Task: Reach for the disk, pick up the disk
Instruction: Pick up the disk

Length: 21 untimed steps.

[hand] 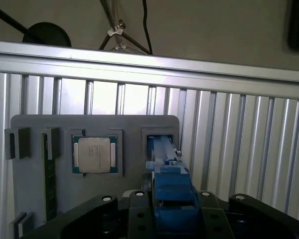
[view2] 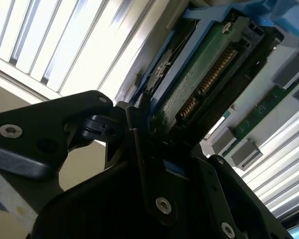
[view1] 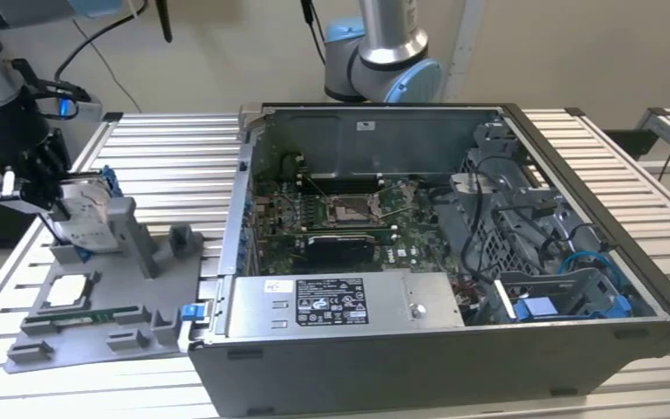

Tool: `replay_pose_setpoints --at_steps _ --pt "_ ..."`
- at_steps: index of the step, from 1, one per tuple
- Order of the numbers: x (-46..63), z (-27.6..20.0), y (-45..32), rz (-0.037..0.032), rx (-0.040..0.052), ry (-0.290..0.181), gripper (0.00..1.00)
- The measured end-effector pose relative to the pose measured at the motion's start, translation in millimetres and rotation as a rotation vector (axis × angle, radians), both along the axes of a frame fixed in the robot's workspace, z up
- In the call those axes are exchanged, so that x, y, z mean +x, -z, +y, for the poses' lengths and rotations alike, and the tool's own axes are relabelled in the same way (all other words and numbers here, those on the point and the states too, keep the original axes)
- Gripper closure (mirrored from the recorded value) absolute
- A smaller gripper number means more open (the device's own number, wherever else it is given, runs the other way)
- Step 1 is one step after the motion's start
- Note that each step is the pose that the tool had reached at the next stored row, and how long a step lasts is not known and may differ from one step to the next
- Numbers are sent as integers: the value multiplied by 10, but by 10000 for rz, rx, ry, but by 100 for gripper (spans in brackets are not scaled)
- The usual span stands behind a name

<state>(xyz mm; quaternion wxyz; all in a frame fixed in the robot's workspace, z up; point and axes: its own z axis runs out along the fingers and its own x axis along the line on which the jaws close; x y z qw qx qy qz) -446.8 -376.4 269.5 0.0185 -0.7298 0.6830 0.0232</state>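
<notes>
One disk (hand: 165, 160) stands edgewise, clamped across its thickness by the jaws of the gripper (hand: 170, 200), long axis pointing away from them.

The disk (view1: 84, 214) stands on edge, nearly upright, its lower end in a holder on the grey tray (view1: 102, 336) at the exterior view's left. It is a flat silver slab in a bright blue frame. In the second wrist view the disk (view2: 199, 74) shows a green circuit board (gold contacts in a row), blue plastic along its sides.
</notes>
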Motion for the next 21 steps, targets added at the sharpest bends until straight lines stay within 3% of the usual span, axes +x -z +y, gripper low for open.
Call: replay_pose_setpoints --at_steps 7,21 --pt "-4 0 -106 -1 1 0 100" --pt "-9 0 -535 -1 0 1 100"
